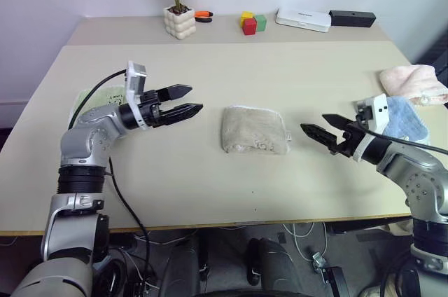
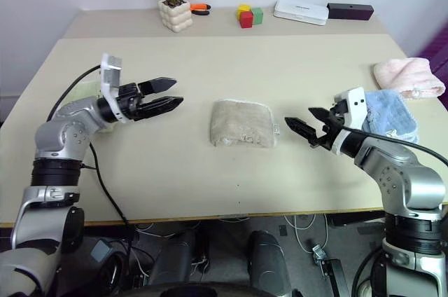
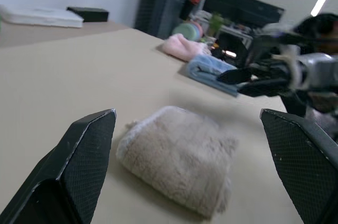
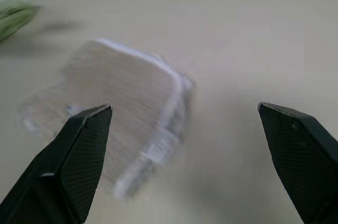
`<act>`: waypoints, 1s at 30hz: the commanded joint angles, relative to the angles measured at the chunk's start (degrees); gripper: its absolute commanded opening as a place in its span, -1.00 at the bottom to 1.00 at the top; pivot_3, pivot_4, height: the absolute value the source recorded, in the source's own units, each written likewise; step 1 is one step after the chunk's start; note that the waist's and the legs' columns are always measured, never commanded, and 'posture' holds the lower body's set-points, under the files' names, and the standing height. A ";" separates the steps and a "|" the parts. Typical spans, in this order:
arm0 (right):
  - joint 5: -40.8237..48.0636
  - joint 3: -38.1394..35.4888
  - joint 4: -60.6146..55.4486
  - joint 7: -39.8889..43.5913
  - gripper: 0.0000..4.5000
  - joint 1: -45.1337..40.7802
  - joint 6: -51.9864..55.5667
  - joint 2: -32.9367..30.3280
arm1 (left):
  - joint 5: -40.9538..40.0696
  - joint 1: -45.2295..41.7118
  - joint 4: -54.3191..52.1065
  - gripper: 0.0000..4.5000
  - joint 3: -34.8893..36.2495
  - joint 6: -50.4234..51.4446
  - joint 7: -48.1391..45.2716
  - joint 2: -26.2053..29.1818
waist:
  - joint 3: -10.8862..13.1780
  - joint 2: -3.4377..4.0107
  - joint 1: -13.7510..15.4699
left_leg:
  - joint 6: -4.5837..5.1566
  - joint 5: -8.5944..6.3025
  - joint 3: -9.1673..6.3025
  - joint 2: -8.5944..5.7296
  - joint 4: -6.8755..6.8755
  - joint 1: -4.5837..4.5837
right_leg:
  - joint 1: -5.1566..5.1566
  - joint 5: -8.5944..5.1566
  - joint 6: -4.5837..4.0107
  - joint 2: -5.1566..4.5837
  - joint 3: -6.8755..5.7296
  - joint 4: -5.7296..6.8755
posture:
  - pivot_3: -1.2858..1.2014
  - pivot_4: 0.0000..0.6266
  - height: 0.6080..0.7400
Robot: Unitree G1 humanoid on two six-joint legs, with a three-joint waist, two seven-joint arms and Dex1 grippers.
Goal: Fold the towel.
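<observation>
The beige towel (image 1: 255, 129) lies folded into a small thick pad at the middle of the table (image 1: 231, 66), with whitish stitched edging along one side (image 4: 171, 102). My left gripper (image 1: 187, 100) hovers open to the towel's left, pointing toward it, a short gap away. On the towel's right my right gripper (image 1: 320, 127) is open too, aimed at the pad and clear of it. Neither holds anything. The left wrist view looks over the towel (image 3: 179, 155) to the right gripper (image 3: 248, 78) beyond.
A light-green cloth (image 1: 94, 97) lies behind my left arm. A blue folded cloth (image 1: 406, 116) and a pink one (image 1: 414, 81) sit at the right edge. A potted plant (image 1: 178, 20), coloured blocks (image 1: 252, 22), a white box (image 1: 303, 19) and a black box (image 1: 352, 18) line the far edge.
</observation>
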 commanded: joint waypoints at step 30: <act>-0.53 8.80 12.28 -9.33 1.00 -13.98 12.73 14.20 | -4.50 10.41 -14.04 0.99 2.15 -3.70 -1.38 3.62 | -0.04 0.05 -0.37 | 0.02 -0.01 0.08 0.04 -0.01 0.04 | -0.01 0.01 0.02 0.04 0.02 0.08 | 0.03 -0.52 1.00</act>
